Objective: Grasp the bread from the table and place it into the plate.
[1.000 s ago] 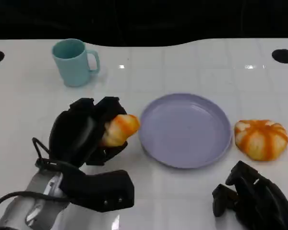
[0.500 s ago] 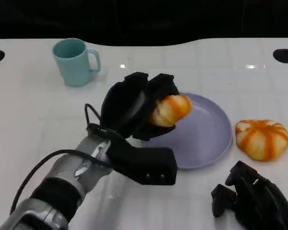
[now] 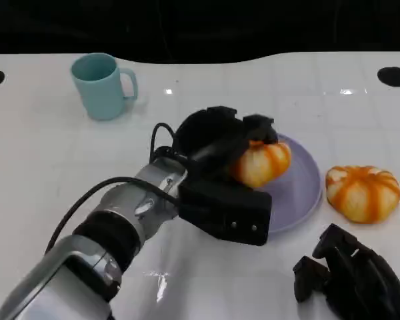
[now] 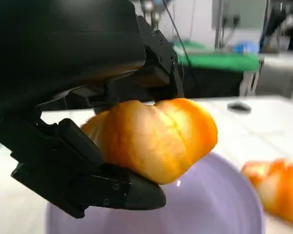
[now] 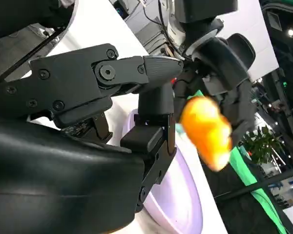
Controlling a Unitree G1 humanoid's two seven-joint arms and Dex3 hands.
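Note:
My left hand grips an orange-and-cream bread roll and holds it just above the lilac plate, over its middle. In the left wrist view the roll sits between black fingers with the plate below it. The right wrist view shows the same roll held by the left hand above the plate. A second striped orange bread lies on the table right of the plate. My right hand rests low at the front right, its fingers curled and holding nothing.
A teal mug stands at the back left of the white table. Dark round holes mark the table's far corners. The table's far edge runs along a black background.
My left hand has carried the roll rightward from the plate's left rim to over the plate's middle. The right hand and the second bread have stayed put.

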